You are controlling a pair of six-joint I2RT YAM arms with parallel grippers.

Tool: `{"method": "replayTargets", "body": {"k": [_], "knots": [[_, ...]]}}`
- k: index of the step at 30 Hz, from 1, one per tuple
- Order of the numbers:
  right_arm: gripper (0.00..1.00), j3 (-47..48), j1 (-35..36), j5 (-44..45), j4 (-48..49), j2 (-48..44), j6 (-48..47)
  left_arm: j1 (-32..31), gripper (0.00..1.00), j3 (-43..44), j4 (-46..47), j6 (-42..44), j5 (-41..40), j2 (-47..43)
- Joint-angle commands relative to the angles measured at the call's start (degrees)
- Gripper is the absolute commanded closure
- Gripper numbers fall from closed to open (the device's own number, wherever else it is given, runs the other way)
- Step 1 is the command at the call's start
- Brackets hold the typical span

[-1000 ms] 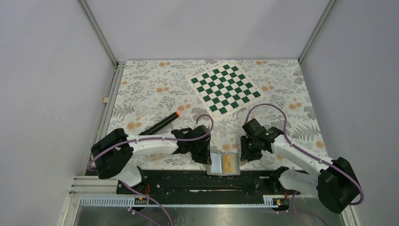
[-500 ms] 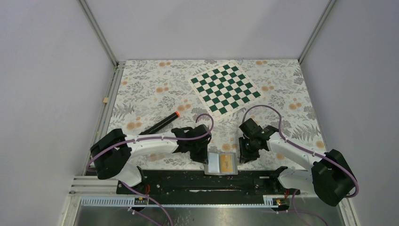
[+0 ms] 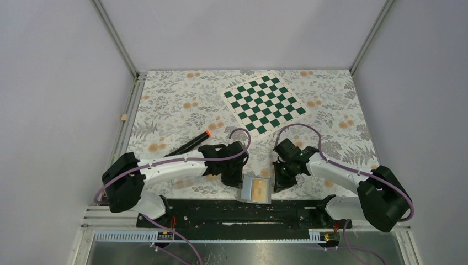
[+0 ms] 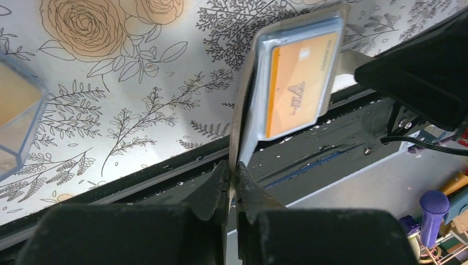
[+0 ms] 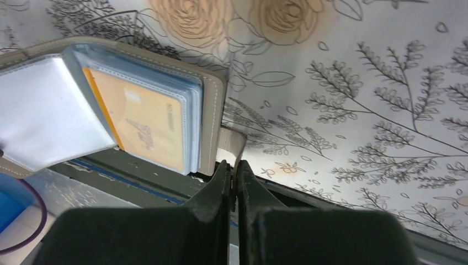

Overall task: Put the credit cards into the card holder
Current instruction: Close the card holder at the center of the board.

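Observation:
The grey card holder (image 3: 246, 194) lies open at the table's near edge, between my two grippers. An orange-yellow credit card (image 3: 258, 190) sits in its clear inner pocket and shows plainly as the credit card (image 4: 295, 91) in the left wrist view and as the credit card (image 5: 144, 128) in the right wrist view. My left gripper (image 4: 236, 178) is shut on the holder's left cover, which stands edge-on. My right gripper (image 5: 234, 175) is shut on the holder's grey closing tab (image 5: 235, 144) beside the right cover. From above, the left gripper (image 3: 237, 179) and right gripper (image 3: 276, 181) flank the holder.
A black marker with an orange tip (image 3: 190, 144) lies left of centre. A green-and-white chessboard (image 3: 264, 104) lies at the back. A clear container wall (image 4: 16, 118) shows at the left wrist view's left edge. The black base rail (image 3: 221, 210) runs just below the holder.
Both grippers have closed on the card holder. The right arm moved left to it, and the holder shifted slightly left with its left cover raised.

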Motion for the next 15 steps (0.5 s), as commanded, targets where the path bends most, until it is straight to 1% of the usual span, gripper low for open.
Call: {"method": "replayTargets", "body": {"k": [1,6,8,12,13,15], "knots": [[1.00,0.7,0.8,-5.2,4.7,0.1,1.2,0.3,0.95,4.9,-2.4,1.1,-2.4,-1.9],[1.00,-0.8,0.8,-5.8,6.0,-0.7,2.3,0.3,0.90,7.6,-2.6,1.0,-0.7,-0.3],[1.00,-1.3,0.8,-6.1,6.4,-0.7,2.5,0.3,0.84,8.4,-2.0,0.7,0.2,0.5],[1.00,-2.1,0.8,-6.2,6.9,-0.9,2.8,-0.1,0.65,8.6,1.1,0.0,3.1,2.3],[1.00,-2.2,0.8,-6.1,6.9,-1.0,2.8,-0.2,0.61,8.5,1.8,-0.2,3.7,2.7],[1.00,-2.3,0.8,-6.1,6.9,-1.1,2.8,-0.5,0.58,8.4,3.1,-0.5,4.8,3.5]]}}
